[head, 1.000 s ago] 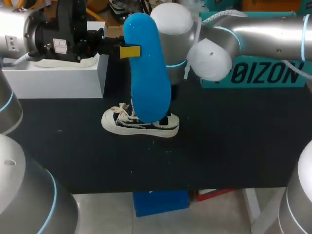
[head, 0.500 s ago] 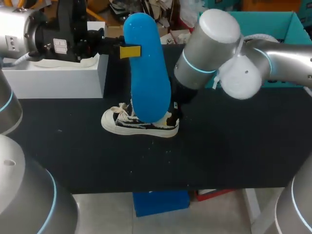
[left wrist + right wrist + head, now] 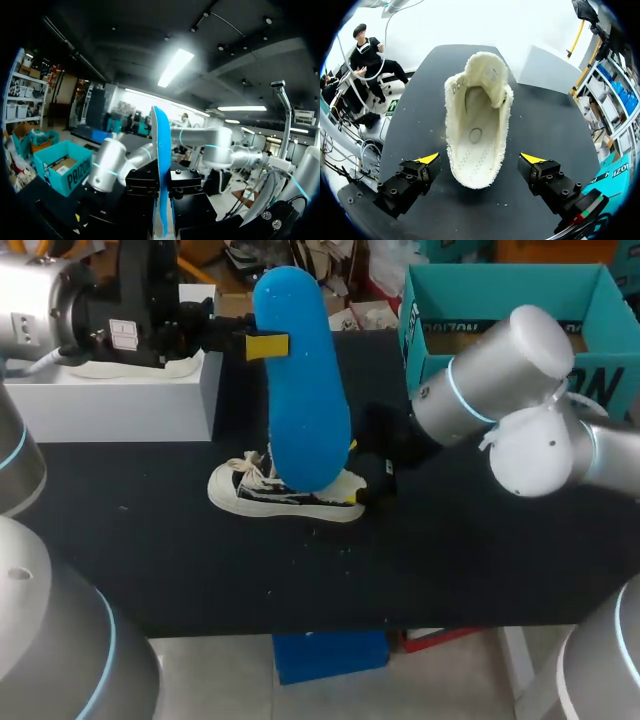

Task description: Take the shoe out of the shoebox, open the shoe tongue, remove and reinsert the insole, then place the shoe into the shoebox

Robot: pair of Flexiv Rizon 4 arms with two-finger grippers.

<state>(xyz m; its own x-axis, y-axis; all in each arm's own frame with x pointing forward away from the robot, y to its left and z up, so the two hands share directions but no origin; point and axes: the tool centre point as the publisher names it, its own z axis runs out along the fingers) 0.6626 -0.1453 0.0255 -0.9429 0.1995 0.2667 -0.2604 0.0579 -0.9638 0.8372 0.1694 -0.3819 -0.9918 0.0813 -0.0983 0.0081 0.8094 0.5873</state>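
Shoe (image 3: pixel 285 495) on table (image 3: pixel 480 560), seemingly outside shoebox (image 3: pixel 500 285)

Dark block lettering (image 3: pixel 603 388) is running along the teal shoebox (image 3: pixel 500 285) wall, upper right of the head view, with the right arm (image 3: pixel 480 390) covering part of it. A white label (image 3: pixel 122 335) is sitting on the left gripper (image 3: pixel 268 345) body, upper left, its print too small to read.

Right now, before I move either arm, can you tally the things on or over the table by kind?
shoe: 1
blue insole: 1
boxes: 2, the teal shoebox and the white box
Total: 4
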